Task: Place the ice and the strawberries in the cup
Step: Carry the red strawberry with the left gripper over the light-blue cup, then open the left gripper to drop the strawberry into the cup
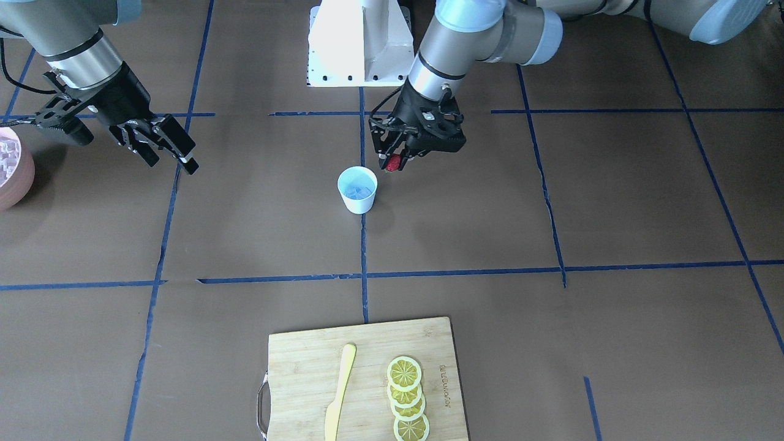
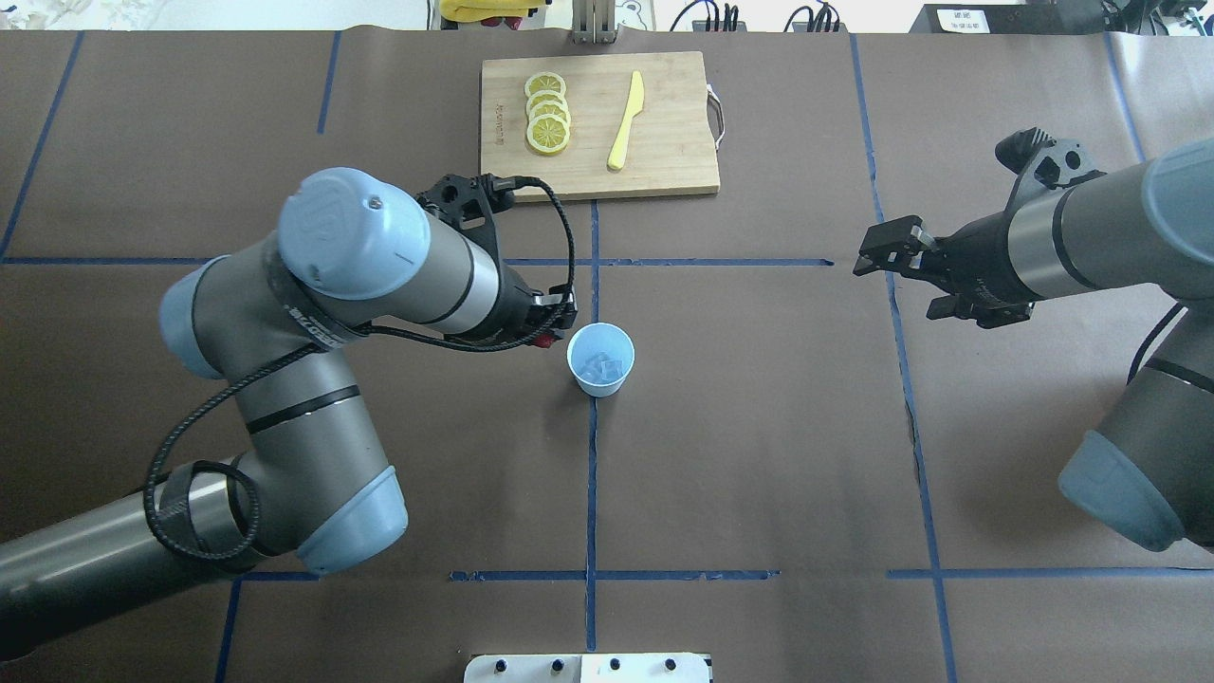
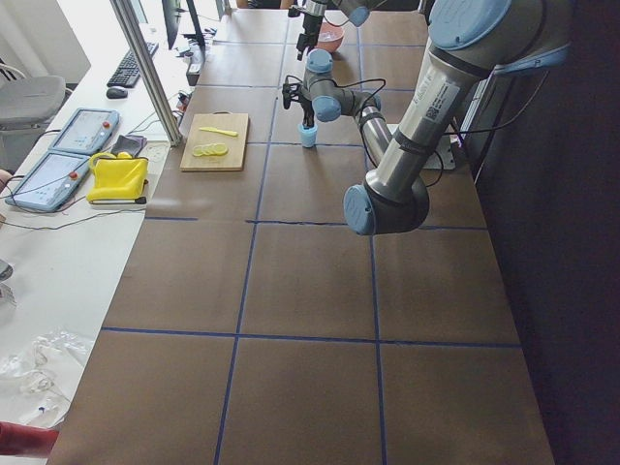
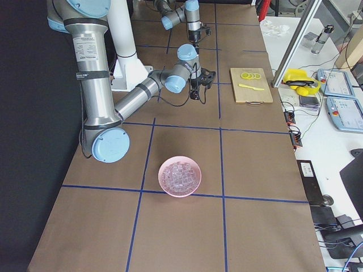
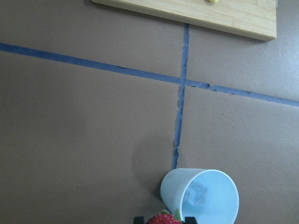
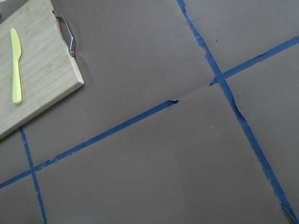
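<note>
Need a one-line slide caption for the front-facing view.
Jaws of the left arm hold the strawberry by the cup, ice inside; right arm apart, jaws open.

cup (image 1: 357,190) mouth open upward | left claw (image 1: 392,165) with strawberry (image 1: 394,162) just beside rim, upper centre | bare table (image 1: 490,233) between cup and cutting board (image 1: 306,367) | bowl (image 1: 13,177) at left edge

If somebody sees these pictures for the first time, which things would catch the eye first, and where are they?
The bright red strawberry stands out, pinched in the left gripper just beside the rim of the white cup, which holds ice, mid-table. Next come the yellow lemon slices on the wooden cutting board at the edge opposite the robot, and the pink bowl toward the table's right end.
</note>
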You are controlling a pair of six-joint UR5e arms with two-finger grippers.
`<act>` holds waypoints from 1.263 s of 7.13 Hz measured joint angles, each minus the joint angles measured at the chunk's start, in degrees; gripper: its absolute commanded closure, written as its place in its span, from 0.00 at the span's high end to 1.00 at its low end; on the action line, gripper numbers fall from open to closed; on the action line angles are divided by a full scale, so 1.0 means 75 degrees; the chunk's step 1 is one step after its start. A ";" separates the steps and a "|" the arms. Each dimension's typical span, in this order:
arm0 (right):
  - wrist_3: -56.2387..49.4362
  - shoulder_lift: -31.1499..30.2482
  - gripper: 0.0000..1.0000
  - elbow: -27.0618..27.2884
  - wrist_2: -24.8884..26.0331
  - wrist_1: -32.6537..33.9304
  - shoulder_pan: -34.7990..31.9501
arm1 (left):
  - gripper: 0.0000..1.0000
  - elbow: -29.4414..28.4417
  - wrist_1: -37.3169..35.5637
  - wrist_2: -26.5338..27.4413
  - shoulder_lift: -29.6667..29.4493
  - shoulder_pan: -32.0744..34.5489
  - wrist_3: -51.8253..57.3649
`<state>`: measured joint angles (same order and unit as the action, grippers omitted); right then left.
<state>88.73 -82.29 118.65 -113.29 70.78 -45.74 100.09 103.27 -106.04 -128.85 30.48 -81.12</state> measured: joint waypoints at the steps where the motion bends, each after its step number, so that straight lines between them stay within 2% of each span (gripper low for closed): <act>1: -0.0011 -0.0005 1.00 0.0000 0.0000 -0.0003 0.0000 | 0.09 -0.0312 -0.0011 0.0207 -0.0255 -0.0169 -0.0021; 2: -0.0022 -0.0008 1.00 0.0000 -0.0003 -0.0004 -0.0003 | 0.32 -0.0488 -0.0012 0.0284 -0.0394 -0.0289 -0.0021; 3: -0.0027 0.0000 1.00 0.0000 -0.0005 -0.0004 -0.0003 | 0.65 -0.0653 -0.0010 0.0311 -0.0536 -0.0351 -0.0013; 4: -0.0028 0.0011 1.00 0.0000 -0.0003 -0.0004 0.0000 | 0.76 -0.0795 -0.0005 0.0319 -0.0659 -0.0373 0.0001; 5: -0.0029 0.0013 1.00 0.0000 -0.0001 -0.0004 0.0003 | 0.79 -0.0876 -0.0002 0.0325 -0.0727 -0.0379 0.0020; 6: -0.0029 0.0014 1.00 -0.0003 -0.0001 -0.0004 0.0005 | 0.88 -0.0908 -0.0001 0.0366 -0.0751 -0.0382 0.0043; 8: -0.0101 0.0025 1.00 -0.0008 -0.0031 -0.0002 -0.0038 | 0.88 -0.0827 -0.0039 0.0468 -0.0720 -0.0329 0.0336; 9: -0.0460 -0.0008 1.00 -0.0026 -0.0196 0.0028 -0.0260 | 0.87 -0.0512 -0.0082 0.0456 -0.0437 -0.0186 0.0621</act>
<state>85.28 -82.35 118.46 -114.76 70.99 -47.69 96.25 102.66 -102.62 -132.13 29.08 -76.47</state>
